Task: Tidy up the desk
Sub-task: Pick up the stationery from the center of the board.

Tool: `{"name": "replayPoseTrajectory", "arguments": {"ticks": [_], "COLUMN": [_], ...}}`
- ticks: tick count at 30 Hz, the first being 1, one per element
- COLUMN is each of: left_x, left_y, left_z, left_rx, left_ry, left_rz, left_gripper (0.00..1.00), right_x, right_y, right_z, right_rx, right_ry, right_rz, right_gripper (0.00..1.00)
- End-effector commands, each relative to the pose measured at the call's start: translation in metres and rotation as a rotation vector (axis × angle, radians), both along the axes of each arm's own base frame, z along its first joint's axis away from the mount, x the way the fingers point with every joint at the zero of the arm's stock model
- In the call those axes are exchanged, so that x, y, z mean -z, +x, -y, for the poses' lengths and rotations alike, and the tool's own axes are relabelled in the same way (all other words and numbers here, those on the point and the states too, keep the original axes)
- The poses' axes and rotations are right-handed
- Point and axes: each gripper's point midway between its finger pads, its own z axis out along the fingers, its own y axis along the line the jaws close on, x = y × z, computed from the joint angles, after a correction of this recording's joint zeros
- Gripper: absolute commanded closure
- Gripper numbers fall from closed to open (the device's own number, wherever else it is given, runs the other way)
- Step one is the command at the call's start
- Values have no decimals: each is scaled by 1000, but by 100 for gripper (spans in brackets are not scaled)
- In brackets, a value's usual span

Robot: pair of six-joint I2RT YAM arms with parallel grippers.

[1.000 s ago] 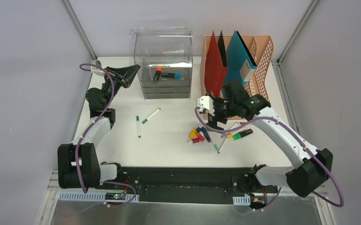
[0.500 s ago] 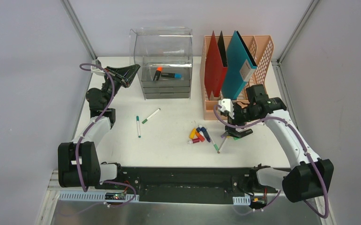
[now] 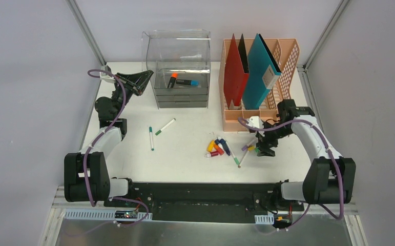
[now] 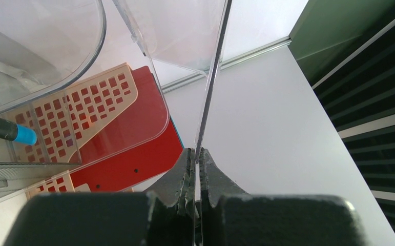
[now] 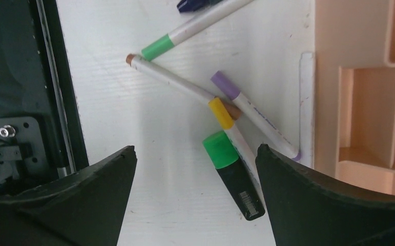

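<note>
The white desk holds scattered pens. My left gripper is shut on the raised lid edge of the clear plastic drawer box; an orange and a blue-capped highlighter lie inside. My right gripper is open, low over a black highlighter with a green cap, which lies between the fingertips beside a yellow-banded pen and a purple-capped pen. A pile of coloured markers lies to its left. Two green-tipped pens lie mid-left.
The peach file rack with red, black and teal folders stands at the back right, close to my right gripper; its base shows in the right wrist view. The black front rail runs along the near edge.
My right arm has swung right and toward the near side, from in front of the file rack down over the green-capped highlighter. The left arm has not moved.
</note>
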Motion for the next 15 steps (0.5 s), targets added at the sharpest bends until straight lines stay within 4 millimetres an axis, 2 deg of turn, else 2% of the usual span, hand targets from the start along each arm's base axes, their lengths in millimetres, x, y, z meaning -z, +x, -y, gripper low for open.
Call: {"name": "replayPoseTrajectory", "arguments": {"ticks": [1,7,15], "left_x": [-13,-12,-11], "left_y": [-3,-3,-3], "left_z": [-5,-5,-5], "left_rx": [-28,-28,-26], "left_ry": [-8,-11,-13], "left_rz": [63,61,61], "left_gripper": [100,100,100], "right_x": [16,32,46], "right_y": [-6,-6,3], "right_z": [19,38,48], "right_rx": [-98,-127,-115], "right_ry": [-78,-166,-224], "right_rz": [16,-17,-17], "right_gripper": [11,14,20]}}
